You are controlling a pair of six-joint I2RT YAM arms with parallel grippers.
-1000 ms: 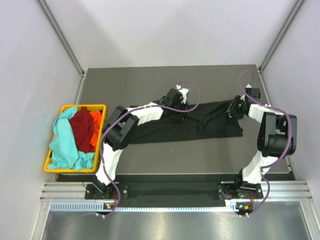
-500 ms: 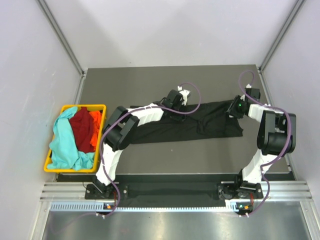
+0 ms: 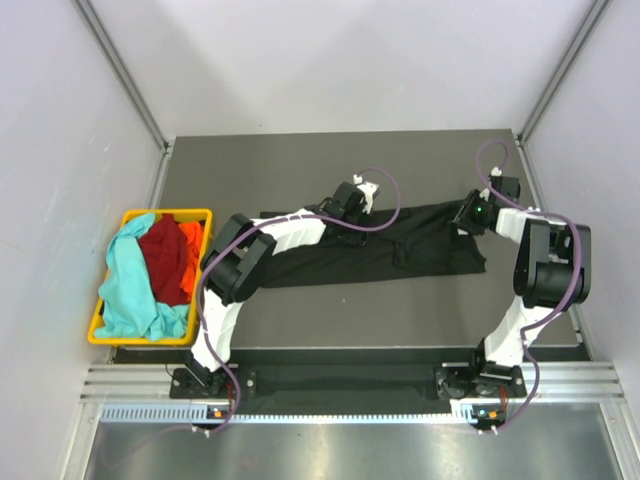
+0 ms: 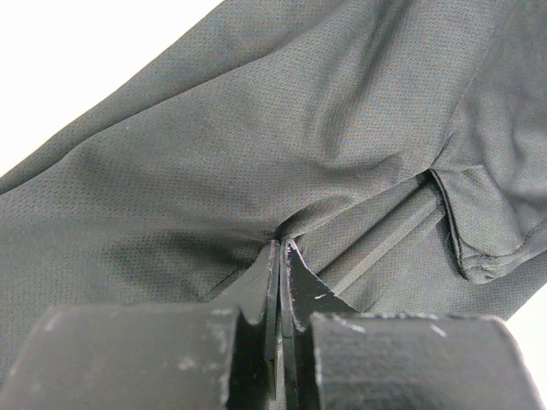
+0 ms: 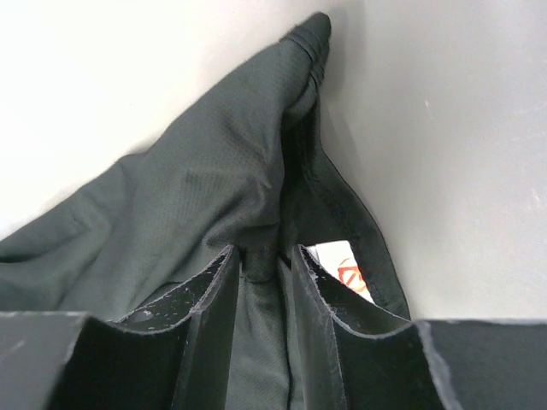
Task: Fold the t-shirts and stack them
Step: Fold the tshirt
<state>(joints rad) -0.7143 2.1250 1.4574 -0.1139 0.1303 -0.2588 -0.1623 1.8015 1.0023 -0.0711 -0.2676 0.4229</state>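
Observation:
The black t-shirt [image 3: 420,245] lies spread across the table, its fine mesh filling the left wrist view [image 4: 256,128]. My left gripper [image 3: 352,207] [image 4: 280,246] is shut on a pinched fold near the shirt's far edge. My right gripper [image 3: 466,218] [image 5: 263,252] is at the shirt's right end. Its jaws stand a little apart around a bunched ridge of the black cloth [image 5: 214,171], which rises in a peak above them. A white neck label [image 5: 342,266] shows beside the right finger. Teal [image 3: 125,280], red [image 3: 162,260] and orange [image 3: 190,255] t-shirts lie in a heap.
The heap fills a yellow plastic basket [image 3: 165,213] at the table's left edge. Grey walls close in the table on three sides, the right one close to the right arm [image 3: 550,265]. Purple cables loop over both wrists.
My left gripper has closed on the fold and shifted slightly toward the near side. My right gripper's jaws have narrowed on the cloth. The shirt has barely moved.

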